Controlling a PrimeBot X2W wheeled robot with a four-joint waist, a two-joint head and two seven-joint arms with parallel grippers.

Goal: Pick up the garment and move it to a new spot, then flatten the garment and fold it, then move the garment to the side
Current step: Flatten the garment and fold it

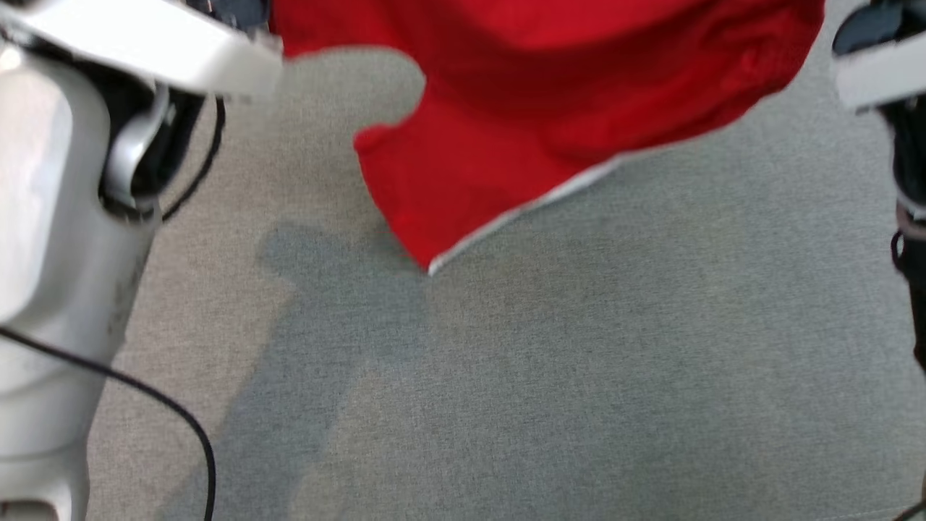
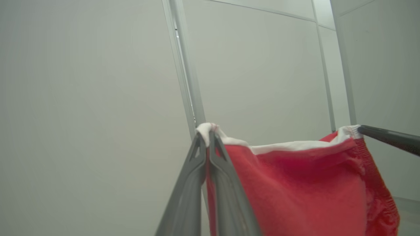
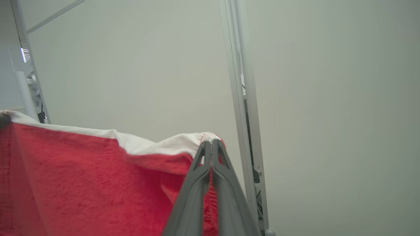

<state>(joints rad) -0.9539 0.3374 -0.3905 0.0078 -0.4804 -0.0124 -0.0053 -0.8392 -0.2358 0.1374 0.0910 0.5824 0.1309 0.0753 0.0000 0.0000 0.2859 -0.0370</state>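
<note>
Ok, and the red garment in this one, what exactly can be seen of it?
The garment is bright red, soft fleecy-looking fabric with a white band along its top edge and a pale trim on the lower hem. It hangs spread between both arms: the left end effector is shut on one corner of the band, the right end effector on the other. The cloth sags in loose folds, one lower corner pointing down over the grey surface, apparently clear of it.
</note>
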